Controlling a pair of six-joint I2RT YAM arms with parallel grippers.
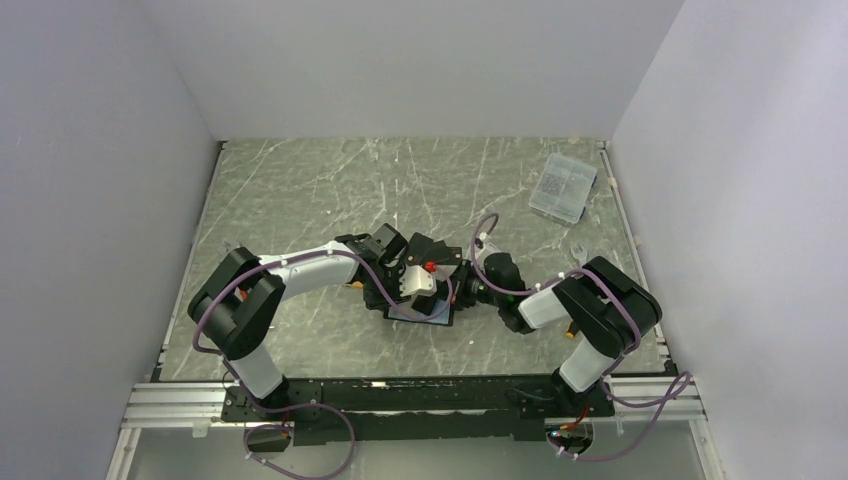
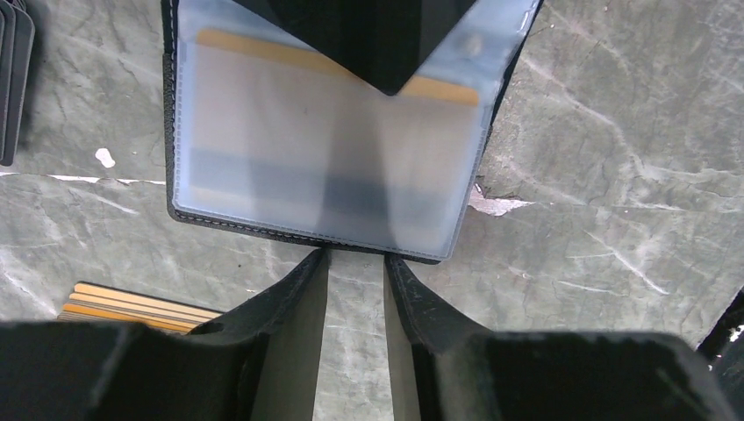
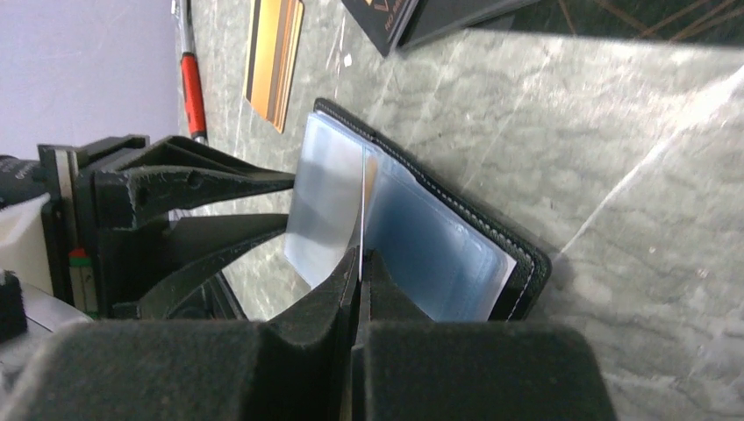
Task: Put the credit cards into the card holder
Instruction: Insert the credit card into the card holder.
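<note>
The card holder (image 1: 425, 312) lies open on the table between both arms, its frosted light blue sleeves up (image 2: 325, 158). An orange-gold edge and a dark stripe show through the top sleeve. My right gripper (image 3: 360, 259) is shut on one thin sleeve leaf (image 3: 329, 202), which it holds upright off the black leather cover (image 3: 518, 254). My left gripper (image 2: 355, 259) is open with only bare table in the gap. Its tips are at the holder's near edge. An orange-gold credit card (image 2: 132, 307) lies flat to the left of it. Black cards (image 2: 13, 79) lie further off.
A clear plastic box (image 1: 565, 187) sits at the back right. In the right wrist view the orange-gold card (image 3: 274, 61), a thin red rod (image 3: 193, 88) and black cards (image 3: 395, 17) lie beyond the holder. Grey walls close in the table on three sides.
</note>
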